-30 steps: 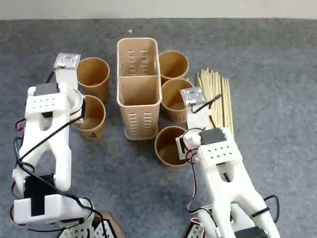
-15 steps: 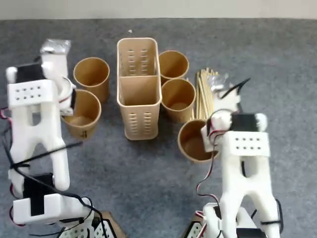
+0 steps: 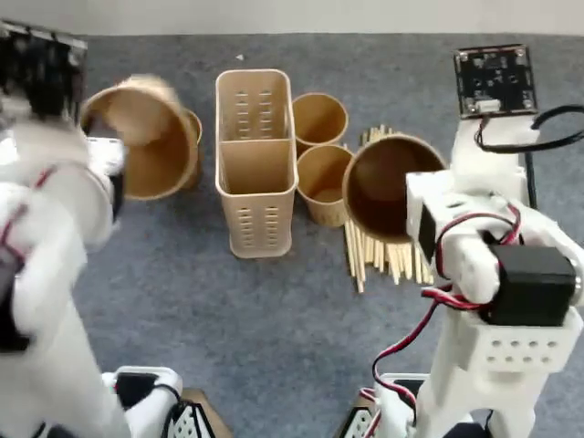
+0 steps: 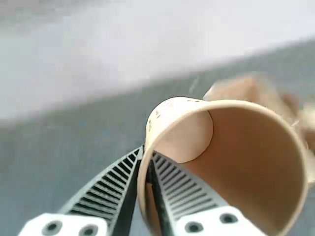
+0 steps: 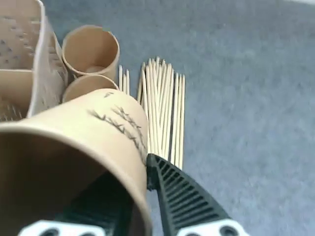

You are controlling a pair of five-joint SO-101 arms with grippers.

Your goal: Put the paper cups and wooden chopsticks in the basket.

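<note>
"Brown basket (image 3: 258,224): had anything gone into it?"
"Nothing I could see. Both compartments looked bare, so I judged 0 items done."
"And the claws?"
"The left claw (image 4: 146,155) was closed tight on the wall of 1 paper cup (image 4: 236,147), held off the counter (image 3: 228,319) at the basket's 9 o'clock. The right claw (image 5: 138,172) pinched a second cup (image 5: 98,128) the same way, at 3 o'clock."
"What was left?"
"Both held cups, at least 2 standing cups (image 3: 319,119) near 2 o'clock, and the wooden chopsticks (image 3: 388,260) lying at 4 o'clock."
</note>
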